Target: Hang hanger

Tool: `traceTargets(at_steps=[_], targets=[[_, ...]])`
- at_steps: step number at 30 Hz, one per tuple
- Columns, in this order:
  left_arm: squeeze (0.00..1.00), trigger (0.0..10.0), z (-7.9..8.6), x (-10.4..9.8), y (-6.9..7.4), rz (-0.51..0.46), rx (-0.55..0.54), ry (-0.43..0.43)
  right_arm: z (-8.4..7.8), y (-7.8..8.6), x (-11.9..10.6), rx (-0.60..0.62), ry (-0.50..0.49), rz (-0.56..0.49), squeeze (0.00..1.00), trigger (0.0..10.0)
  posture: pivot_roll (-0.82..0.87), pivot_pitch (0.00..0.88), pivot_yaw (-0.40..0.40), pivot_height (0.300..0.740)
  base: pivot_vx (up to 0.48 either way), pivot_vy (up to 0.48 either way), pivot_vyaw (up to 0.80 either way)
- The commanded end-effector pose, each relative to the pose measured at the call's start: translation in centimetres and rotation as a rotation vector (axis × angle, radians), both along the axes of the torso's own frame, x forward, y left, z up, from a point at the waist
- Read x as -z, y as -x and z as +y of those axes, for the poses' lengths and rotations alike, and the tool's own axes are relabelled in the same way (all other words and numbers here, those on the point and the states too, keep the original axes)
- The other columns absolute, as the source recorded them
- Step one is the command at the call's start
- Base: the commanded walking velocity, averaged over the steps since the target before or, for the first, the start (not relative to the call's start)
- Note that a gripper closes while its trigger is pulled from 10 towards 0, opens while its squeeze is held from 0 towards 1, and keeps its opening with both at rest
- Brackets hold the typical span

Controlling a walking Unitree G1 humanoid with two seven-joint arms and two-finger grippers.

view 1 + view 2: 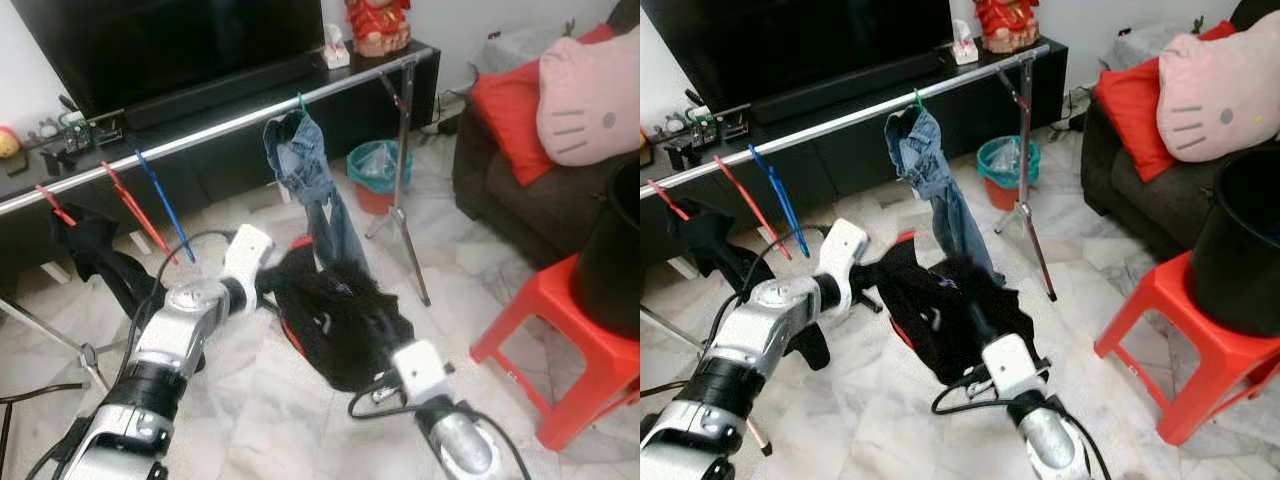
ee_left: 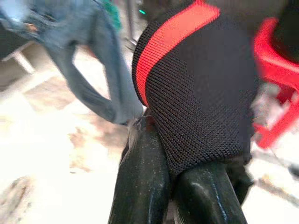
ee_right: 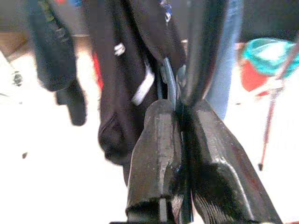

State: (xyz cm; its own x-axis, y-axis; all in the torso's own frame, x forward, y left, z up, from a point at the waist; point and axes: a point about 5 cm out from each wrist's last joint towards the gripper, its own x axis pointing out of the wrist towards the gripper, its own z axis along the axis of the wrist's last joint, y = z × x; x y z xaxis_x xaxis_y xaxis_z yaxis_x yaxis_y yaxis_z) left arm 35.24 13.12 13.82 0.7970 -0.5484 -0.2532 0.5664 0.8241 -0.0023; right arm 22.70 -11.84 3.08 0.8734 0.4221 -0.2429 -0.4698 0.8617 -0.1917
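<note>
A black garment [image 1: 335, 320] with a red stripe hangs between my two grippers, low above the marble floor. My left gripper [image 2: 170, 158] is shut on the garment's knitted edge [image 2: 201, 93], with its fingers [image 2: 140, 177] pressed against the cloth. My right gripper [image 3: 182, 109] is shut on a thin blue-grey hanger [image 3: 170, 88] that runs into the garment. The silver clothes rail [image 1: 200, 135] crosses in front of me, beyond the garment. On it hang blue jeans [image 1: 310, 180], a blue hanger [image 1: 165, 205], a red hanger [image 1: 125, 205] and a dark garment [image 1: 95, 250].
The rail's stand leg [image 1: 405, 190] stands right of the jeans, with a teal bin [image 1: 375, 170] behind it. A red stool [image 1: 570, 340] carrying a black bucket [image 1: 620, 250] is close on my right. A dark sofa [image 1: 500, 190] with cushions lies behind the stool, and a TV console [image 1: 380, 95] stands behind the rail.
</note>
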Motion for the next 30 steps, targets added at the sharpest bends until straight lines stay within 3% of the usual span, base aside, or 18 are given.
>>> traceTargets(at_steps=[1, 9, 15, 20, 27, 30], targets=[[0.00, 10.0, 0.6, -0.6, -0.4, -0.034, -0.044, 0.013, 0.6, 0.2, -0.4, -0.033, -0.028, 0.003, 0.00, 10.0, 0.10, 0.038, 0.172, 0.740, 0.000, 0.000, 0.00], [0.00, 10.0, -0.3, -0.1, 0.1, -0.009, 0.028, 0.026, 0.7, 0.1, -0.6, -0.049, -0.047, -0.006, 0.00, 10.0, 0.10, 0.038, 0.170, 0.740, 0.000, 0.000, 0.00], [0.00, 10.0, -0.6, 0.7, 0.5, 0.021, 0.072, 0.011, 1.8, 0.6, -1.5, -0.141, -0.165, 0.008, 0.00, 10.0, 0.11, 0.037, 0.171, 0.740, 0.000, 0.000, 0.00], [0.00, 10.0, -0.9, 1.1, 0.5, 0.033, 0.090, 0.006, 2.0, 1.9, -1.8, -0.256, -0.239, 0.086, 0.00, 10.0, 0.10, 0.033, 0.175, 0.740, 0.000, 0.000, 0.00], [0.00, 10.0, -1.0, 1.4, 0.8, 0.051, 0.129, 0.006, 1.4, 1.7, -2.2, -0.232, -0.216, 0.049, 0.00, 10.0, 0.10, 0.030, 0.176, 0.740, 0.000, 0.000, 0.00], [0.00, 10.0, -0.8, 1.9, 1.1, 0.068, 0.137, 0.002, 0.2, -0.2, -3.3, -0.021, -0.136, -0.079, 0.00, 10.0, 0.10, 0.031, 0.179, 0.740, 0.000, 0.000, 0.00]])
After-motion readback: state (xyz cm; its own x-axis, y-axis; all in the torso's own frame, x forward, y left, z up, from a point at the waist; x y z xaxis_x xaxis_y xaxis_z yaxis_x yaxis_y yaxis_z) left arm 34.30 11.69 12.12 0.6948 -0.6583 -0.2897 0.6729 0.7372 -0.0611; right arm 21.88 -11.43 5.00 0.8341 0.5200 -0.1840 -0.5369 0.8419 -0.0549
